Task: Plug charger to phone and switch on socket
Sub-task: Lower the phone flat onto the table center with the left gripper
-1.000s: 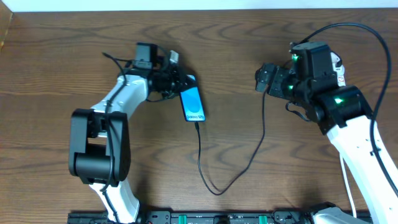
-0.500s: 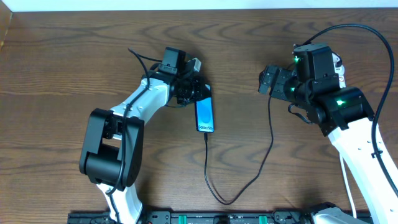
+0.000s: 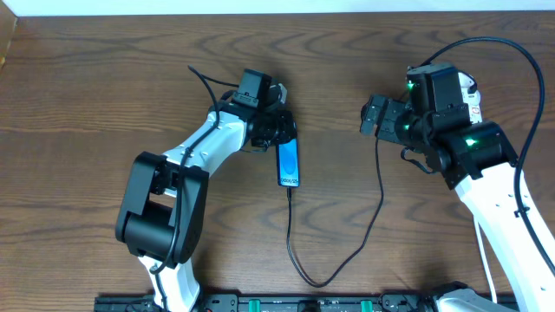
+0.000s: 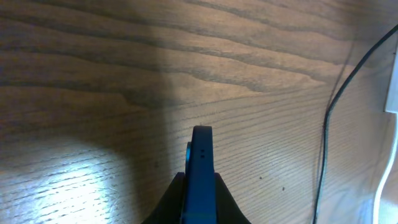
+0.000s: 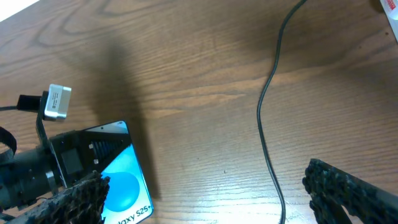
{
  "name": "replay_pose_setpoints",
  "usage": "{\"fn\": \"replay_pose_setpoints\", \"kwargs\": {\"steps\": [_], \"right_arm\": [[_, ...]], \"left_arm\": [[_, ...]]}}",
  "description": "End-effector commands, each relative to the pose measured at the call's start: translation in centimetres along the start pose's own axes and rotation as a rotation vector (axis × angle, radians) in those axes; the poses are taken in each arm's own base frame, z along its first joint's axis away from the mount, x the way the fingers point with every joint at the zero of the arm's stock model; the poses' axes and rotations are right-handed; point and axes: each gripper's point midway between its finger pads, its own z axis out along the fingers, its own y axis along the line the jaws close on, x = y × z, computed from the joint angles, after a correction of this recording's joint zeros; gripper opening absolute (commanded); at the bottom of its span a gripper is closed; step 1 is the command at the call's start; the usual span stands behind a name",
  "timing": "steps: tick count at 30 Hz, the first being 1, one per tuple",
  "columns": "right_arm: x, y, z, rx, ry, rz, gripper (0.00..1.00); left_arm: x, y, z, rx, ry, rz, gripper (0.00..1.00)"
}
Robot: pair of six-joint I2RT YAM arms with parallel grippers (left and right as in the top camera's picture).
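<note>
Right gripper (image 3: 372,117) hangs with its fingers spread wide and nothing between them, as its own wrist view shows; left gripper (image 3: 282,135) is pinched on the upper end of the phone (image 3: 290,163).

Both work over a wooden table (image 3: 78,78). Across it the charger (image 3: 290,221) drops from the phone's lower end, loops near the front edge, and climbs to pass under the right gripper. I cannot see where it ends beyond that.

The phone's long axis runs front to back in the overhead view; it looks rolled partly onto its edge, and the left wrist camera sees it edge-on. Whether it touches the wood I cannot tell; the plug tip (image 3: 290,191) appears seated in its lower end.

So the move left, by my reading, is the switch. The socket (image 3: 474,97) shows only as a white sliver with red marks, mostly hidden behind the right wrist, on the far side from the open fingers; its long axis cannot be read. The right arm is clearly the nearer one and free.

Count: two grippers, one phone, one charger, one socket.
</note>
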Motion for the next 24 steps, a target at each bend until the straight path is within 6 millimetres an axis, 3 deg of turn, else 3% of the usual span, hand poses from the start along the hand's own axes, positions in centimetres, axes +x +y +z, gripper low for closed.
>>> {"fn": "replay_pose_setpoints", "kwargs": {"steps": [1,10,20,22,24], "right_arm": [[0.4,-0.7,0.9,0.03,0.018,-0.008,0.99],[0.4,-0.8,1.0,0.033,0.022,-0.008,0.99],[0.5,-0.8,1.2,0.035,0.026,-0.008,0.99],[0.5,-0.8,1.2,0.036,0.027,-0.008,0.99],[0.5,-0.8,1.2,0.036,0.027,-0.008,0.99]], "left_arm": [[-0.1,-0.2,0.4,-0.038,-0.015,0.008,0.07],[1.7,1.4,3.2,-0.047,0.067,-0.103,0.07],[2.4,1.3,3.6,-0.03,0.104,-0.121,0.08],[2.4,1.3,3.6,-0.03,0.104,-0.121,0.15],[2.4,1.3,3.6,-0.03,0.104,-0.121,0.29]]}}
